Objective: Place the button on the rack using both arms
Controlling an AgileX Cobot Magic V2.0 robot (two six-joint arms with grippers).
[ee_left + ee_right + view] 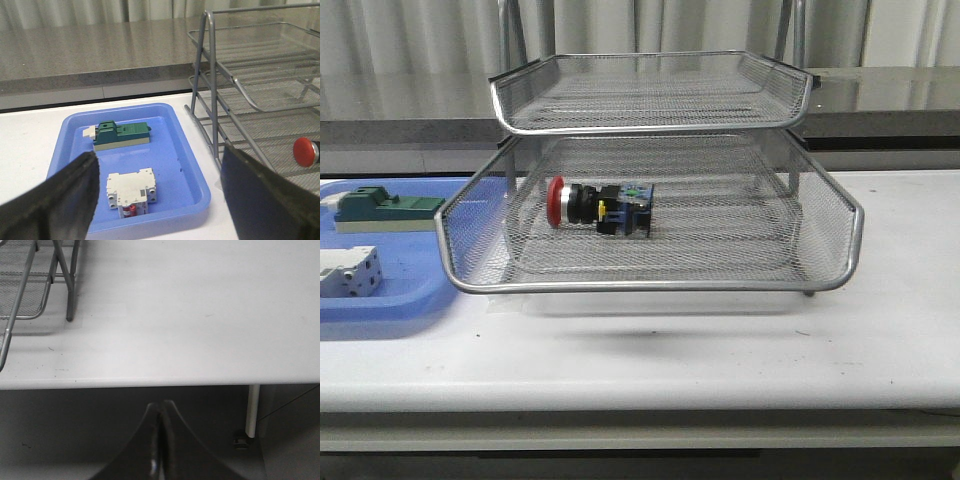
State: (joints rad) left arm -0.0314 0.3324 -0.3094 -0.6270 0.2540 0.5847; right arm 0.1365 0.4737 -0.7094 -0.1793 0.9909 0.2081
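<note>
On the white table [880, 330], the button [600, 207] lies on its side in the rack [650, 285], long axis left-right, cap leftward. The open left gripper [157, 200] is nearer; the closed right gripper [161, 440] sits off the near edge.

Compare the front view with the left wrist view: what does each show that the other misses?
Only the front view shows the whole button lying on its side in the pulled-out tray of the rack. Only the left wrist view shows the open left gripper and the full blue tray. Both show the rack, the button's red cap, the green block and the white block.
</note>
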